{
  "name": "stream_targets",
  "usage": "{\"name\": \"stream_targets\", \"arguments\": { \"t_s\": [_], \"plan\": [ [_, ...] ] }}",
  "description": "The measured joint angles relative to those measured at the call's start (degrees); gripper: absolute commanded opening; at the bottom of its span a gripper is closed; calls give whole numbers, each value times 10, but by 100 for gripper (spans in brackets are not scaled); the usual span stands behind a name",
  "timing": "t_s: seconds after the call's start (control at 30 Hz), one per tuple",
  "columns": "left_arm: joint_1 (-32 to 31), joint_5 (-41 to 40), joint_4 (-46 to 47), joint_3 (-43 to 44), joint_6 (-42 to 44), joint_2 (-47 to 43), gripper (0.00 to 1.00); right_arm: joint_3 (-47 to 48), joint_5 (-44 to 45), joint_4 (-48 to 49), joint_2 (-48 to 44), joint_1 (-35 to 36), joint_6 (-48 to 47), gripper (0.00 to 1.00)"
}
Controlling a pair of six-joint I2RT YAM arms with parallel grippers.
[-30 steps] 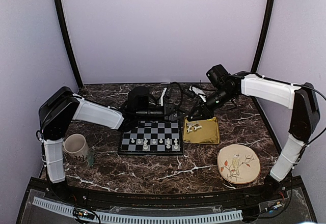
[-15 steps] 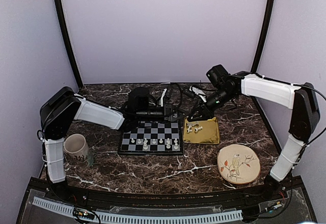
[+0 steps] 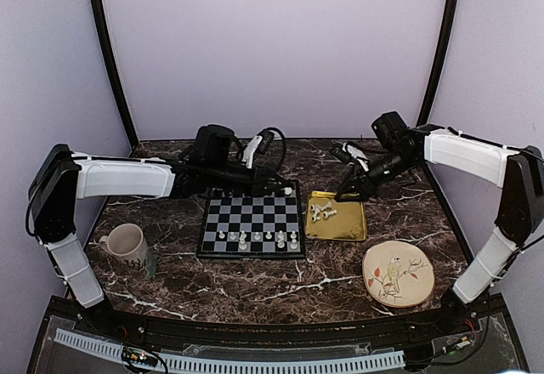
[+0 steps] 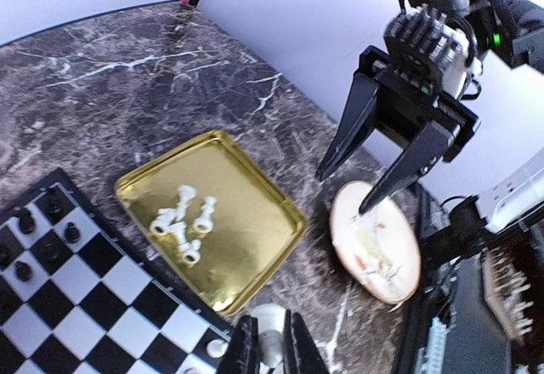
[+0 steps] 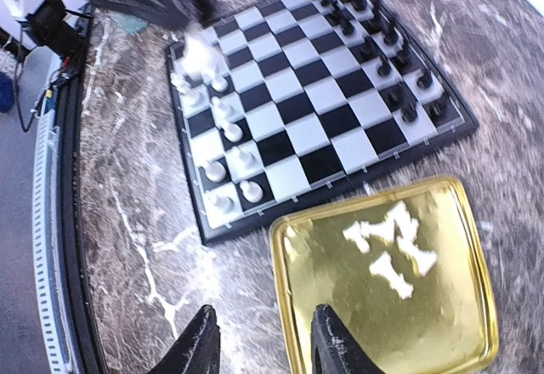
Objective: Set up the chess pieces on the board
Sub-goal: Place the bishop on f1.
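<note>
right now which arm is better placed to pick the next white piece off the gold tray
Right. The right tool hangs open and empty at the edge of the gold tray, near its loose white pieces. The left tool is shut on a white piece over the board corner.

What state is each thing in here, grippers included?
Left gripper: shut on a white piece.
Right gripper: open, holding nothing.
Tray: loose pieces lying on their sides.
Board: set pieces standing upright.
Mug: upright.
Plate: lying flat.
</note>
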Motion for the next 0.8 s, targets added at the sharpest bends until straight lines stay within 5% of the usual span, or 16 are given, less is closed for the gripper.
{"name": "stream_targets", "arguments": {
  "t_s": [0.4,0.8],
  "plan": [
    [-65,-180,-285,3,261,-53,3,-29,20,32,1,-15,2,37],
    [-98,-210,-351,25,319,-17,3,-31,28,34,1,-15,2,37]
  ]
}}
